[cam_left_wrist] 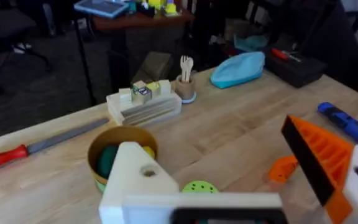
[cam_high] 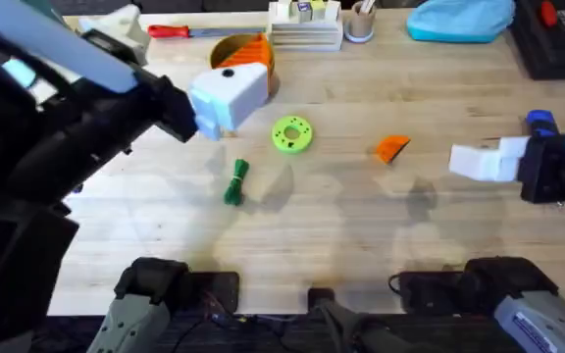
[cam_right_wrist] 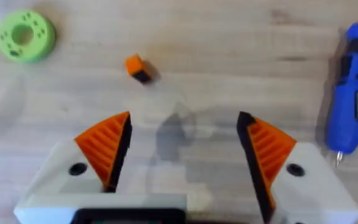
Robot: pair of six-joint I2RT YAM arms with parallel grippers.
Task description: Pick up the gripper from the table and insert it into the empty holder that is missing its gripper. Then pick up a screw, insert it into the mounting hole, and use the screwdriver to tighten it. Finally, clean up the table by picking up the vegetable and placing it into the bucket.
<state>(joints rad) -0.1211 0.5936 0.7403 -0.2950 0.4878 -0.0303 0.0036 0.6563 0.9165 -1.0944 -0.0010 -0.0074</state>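
Overhead view: the loose orange finger (cam_high: 392, 148) lies on the bench right of centre, well clear of the edges. The right gripper (cam_right_wrist: 182, 158), fingers apart, hovers near the right edge. The left gripper's (cam_left_wrist: 241, 186) fingers: apart. Advice: descend squarely and pinch its flat sides before lifting.

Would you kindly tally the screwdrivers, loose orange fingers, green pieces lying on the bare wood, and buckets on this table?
Screwdrivers: 1, the blue screwdriver
Loose orange finger: 1
Green pieces on the wood: 2, the lime disc and the vegetable
Bucket: 1
Total: 5
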